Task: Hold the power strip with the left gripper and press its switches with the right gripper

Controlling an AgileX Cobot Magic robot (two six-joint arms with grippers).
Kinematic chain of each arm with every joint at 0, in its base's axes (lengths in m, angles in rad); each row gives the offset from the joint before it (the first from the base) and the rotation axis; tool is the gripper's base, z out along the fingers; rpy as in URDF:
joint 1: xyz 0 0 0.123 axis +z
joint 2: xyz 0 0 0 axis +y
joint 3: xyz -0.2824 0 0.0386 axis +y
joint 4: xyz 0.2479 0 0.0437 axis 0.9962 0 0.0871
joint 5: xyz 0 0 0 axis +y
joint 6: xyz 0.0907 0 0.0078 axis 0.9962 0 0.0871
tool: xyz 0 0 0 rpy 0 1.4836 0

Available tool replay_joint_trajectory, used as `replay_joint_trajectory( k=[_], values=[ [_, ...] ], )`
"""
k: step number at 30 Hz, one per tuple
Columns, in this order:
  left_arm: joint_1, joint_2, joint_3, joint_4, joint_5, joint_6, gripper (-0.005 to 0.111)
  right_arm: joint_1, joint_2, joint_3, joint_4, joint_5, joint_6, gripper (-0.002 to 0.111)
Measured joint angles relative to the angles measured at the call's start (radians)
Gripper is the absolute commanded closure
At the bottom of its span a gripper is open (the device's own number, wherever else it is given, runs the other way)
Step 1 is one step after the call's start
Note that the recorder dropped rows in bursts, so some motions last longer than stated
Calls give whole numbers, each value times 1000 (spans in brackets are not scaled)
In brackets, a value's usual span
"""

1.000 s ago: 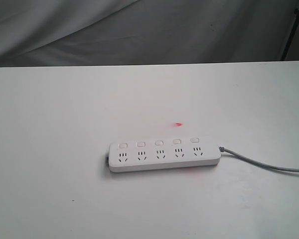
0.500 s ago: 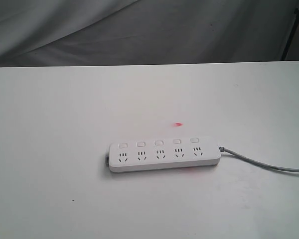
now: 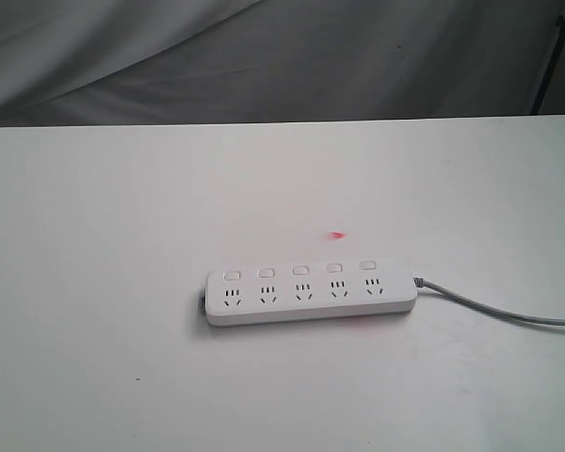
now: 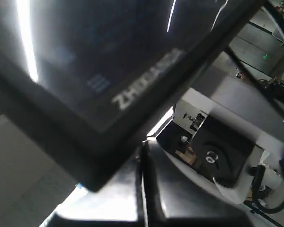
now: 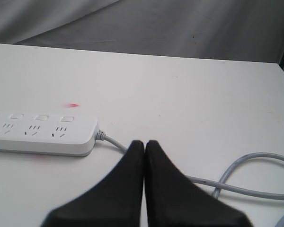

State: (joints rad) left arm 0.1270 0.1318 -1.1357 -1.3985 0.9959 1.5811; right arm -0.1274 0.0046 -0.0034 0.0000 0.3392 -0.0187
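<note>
The white power strip (image 3: 311,292) lies flat on the table with its row of switches (image 3: 300,270) along its far side and its grey cord (image 3: 494,312) trailing off to the right. Neither arm shows in the exterior view. In the right wrist view my right gripper (image 5: 144,142) is shut and empty, its tips hanging over the cord (image 5: 114,142) just past the strip's (image 5: 40,135) cord end. In the left wrist view my left gripper (image 4: 145,142) is shut with nothing in it, far from the strip, facing a dark monitor (image 4: 104,71).
The white table (image 3: 122,207) carries a small red light spot (image 3: 337,234) behind the strip. The cord loops (image 5: 255,175) near the table's right edge. A grey cloth backdrop (image 3: 264,56) hangs behind the table. Robot-stand hardware (image 4: 217,156) shows at the lower right of the left wrist view.
</note>
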Motion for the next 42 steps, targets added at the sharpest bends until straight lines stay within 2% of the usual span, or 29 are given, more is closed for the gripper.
replay_joint_trajectory(
  k=[13, 33, 36, 42],
  values=[
    [0, -126, 0, 0, 2, 0, 107, 0, 0, 0, 0, 0, 0, 108],
    [0, -129, 8, 1, 2, 0, 107, 0, 0, 0, 0, 0, 0, 108],
    [0, -131, 38, 101, 2, 0, 107, 0, 0, 0, 0, 0, 0, 108],
    [0, -133, 147, 502, 2, 0, 107, 0, 0, 0, 0, 0, 0, 108]
  ],
)
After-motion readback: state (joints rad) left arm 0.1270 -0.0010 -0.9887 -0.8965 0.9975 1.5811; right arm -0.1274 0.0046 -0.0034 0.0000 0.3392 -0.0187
